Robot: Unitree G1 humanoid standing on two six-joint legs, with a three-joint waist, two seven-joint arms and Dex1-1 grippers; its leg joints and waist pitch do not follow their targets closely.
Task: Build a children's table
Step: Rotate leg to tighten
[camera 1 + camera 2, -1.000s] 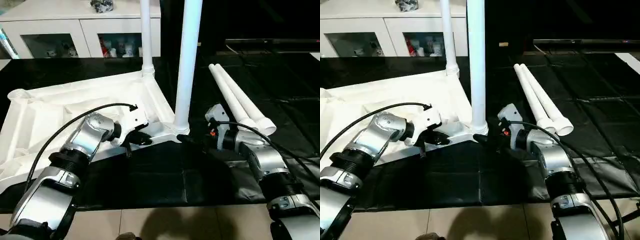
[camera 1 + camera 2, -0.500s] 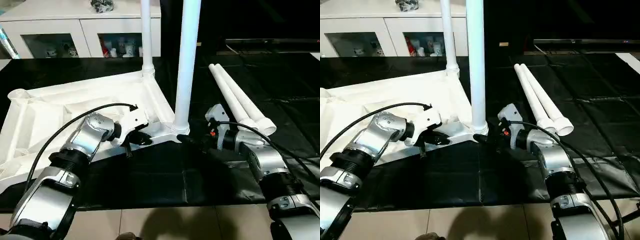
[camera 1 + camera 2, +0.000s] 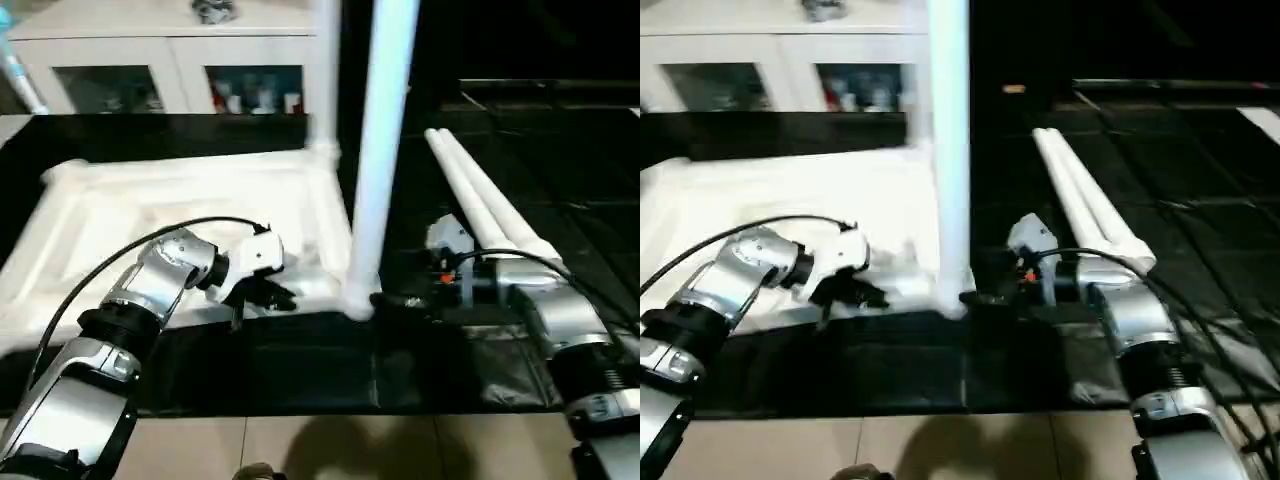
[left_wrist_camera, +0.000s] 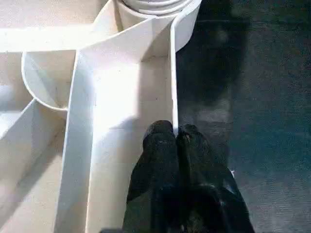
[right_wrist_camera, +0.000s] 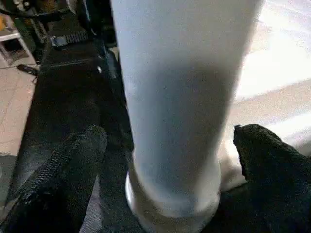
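Meanwhile, right end effector (image 5: pixel 167 160) astride leg (image 5: pixel 180 97).

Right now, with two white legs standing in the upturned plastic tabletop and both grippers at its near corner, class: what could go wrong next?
1. The right gripper stands open around the upright white tapered leg without gripping; if the leg isn't fully seated, it may tip.
2. The left gripper is shut on only a thin rim of the white ribbed plastic tabletop, so it could slip off.
3. The two loose white legs lie close beside the right arm; a swing might roll them away.
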